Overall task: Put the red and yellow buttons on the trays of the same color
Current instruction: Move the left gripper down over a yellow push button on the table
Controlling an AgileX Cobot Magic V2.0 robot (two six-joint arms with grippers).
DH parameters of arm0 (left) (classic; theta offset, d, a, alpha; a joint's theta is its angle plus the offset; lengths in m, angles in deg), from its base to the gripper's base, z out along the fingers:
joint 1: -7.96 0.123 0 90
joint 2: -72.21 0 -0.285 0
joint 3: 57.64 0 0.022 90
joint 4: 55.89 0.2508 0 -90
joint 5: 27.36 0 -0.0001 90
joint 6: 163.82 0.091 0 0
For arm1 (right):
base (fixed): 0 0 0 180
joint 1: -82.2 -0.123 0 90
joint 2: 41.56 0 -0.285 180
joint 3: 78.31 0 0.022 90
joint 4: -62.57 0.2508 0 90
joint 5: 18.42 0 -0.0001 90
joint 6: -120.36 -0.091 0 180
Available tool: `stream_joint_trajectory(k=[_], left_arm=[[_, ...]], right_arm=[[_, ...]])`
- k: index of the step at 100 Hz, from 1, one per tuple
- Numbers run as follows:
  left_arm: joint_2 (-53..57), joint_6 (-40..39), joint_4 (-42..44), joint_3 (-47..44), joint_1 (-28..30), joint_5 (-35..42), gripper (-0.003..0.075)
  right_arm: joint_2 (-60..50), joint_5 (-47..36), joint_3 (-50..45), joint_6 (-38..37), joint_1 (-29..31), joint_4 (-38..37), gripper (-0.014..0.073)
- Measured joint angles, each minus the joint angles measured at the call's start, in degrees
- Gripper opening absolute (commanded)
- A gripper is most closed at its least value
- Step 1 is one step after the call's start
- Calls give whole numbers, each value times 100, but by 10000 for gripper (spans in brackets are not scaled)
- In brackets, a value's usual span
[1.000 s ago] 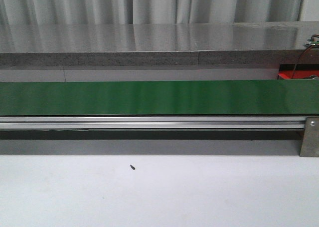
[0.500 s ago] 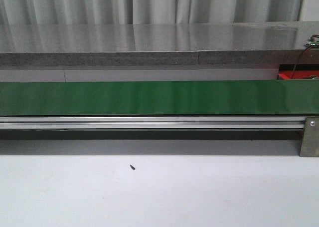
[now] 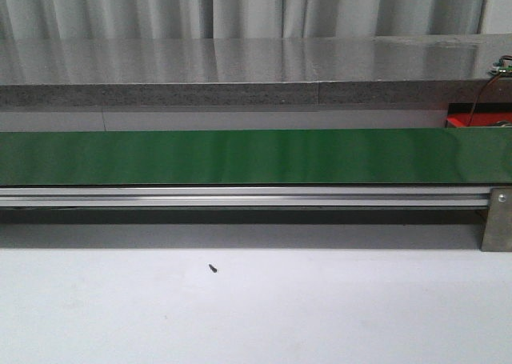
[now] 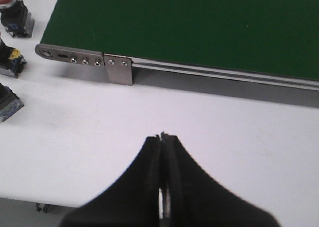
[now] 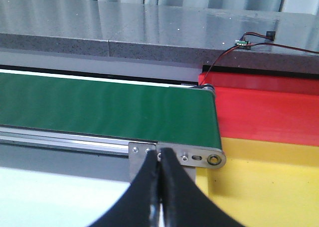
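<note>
Mostly white surface (image 3: 320, 316), green conveyor belt (image 3: 240, 156), grey curtains (image 3: 240, 4) behind. Both my fingers clenched, empty. Red tray (image 5: 269, 114), yellow tray (image 5: 269, 182) at belt's right end; buttons (image 4: 15, 17) off left end. No readable writing.

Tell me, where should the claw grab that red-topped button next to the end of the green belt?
Best guess: pinch the dark boxy body under the cap of the red button, coming from above. The round red cap looks slippery, while the body shows flatter sides. The left claw is shut and would have to open first. The picture's edge cuts off part of the button.
</note>
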Motion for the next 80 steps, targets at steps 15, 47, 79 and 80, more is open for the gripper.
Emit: stream_joint_trajectory(k=[15,47,79,80], left_arm=[[-250,0,-177,0,0,-10,-20],[-386,0,-215,0,0,-95,209],[-386,0,-129,0,0,-170,640],[-386,0,-129,0,0,-180,638]], right_arm=[[0,0,0,0,0,0,-67],[0,0,0,0,0,0,-67],[0,0,0,0,0,0,-67],[0,0,0,0,0,0,-67]])
